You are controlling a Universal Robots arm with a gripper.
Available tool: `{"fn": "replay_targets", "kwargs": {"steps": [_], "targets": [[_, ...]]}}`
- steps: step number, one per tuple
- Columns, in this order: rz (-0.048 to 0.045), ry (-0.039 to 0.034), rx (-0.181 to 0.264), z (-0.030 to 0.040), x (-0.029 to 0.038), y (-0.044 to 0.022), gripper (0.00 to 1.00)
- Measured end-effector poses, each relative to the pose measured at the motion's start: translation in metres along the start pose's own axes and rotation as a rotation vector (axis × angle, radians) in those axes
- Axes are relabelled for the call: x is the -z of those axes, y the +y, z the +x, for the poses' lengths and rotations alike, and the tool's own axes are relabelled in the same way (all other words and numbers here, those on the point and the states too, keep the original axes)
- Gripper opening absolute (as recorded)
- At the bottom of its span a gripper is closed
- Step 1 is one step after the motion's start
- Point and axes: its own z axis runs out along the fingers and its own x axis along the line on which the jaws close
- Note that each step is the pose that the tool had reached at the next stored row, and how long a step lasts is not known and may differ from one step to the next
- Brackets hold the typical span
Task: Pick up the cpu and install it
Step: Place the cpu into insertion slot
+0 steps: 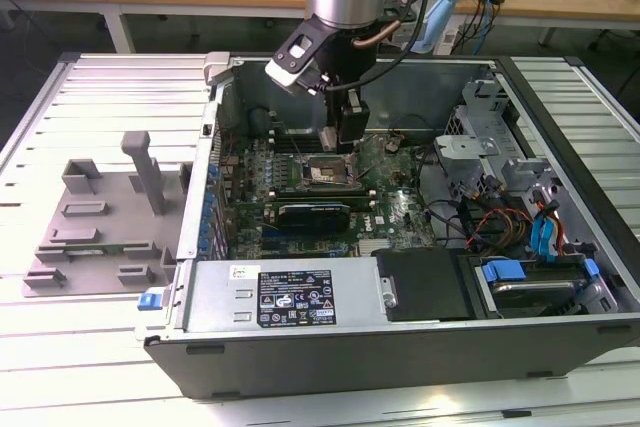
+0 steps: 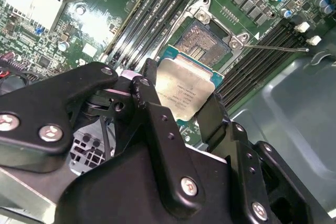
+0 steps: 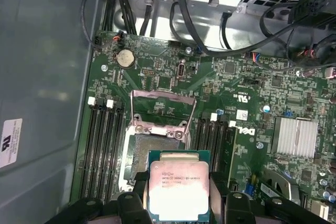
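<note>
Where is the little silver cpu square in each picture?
Exterior view: too small to pick out; look under the gripper, just above the open socket.
First wrist view: the cpu sits between the black jaws, close to the open socket.
Second wrist view: the cpu is held between the jaws, with the open socket just past it.
Shared landmark: the open socket.

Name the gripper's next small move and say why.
Probably a slow, straight descent toward the socket. The gripper holds the cpu flat above the bare socket, whose retention frame stands hinged open. Whether the cpu is centred over it I cannot tell, so keep the descent gentle.
</note>
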Motion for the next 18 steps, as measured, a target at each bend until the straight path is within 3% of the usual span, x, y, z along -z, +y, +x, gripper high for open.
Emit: {"fn": "replay_targets", "kwargs": {"steps": [18], "targets": [[-0.0001, 0.0002, 0.005, 0.0005, -0.0224, -0.0009, 0.55]]}}
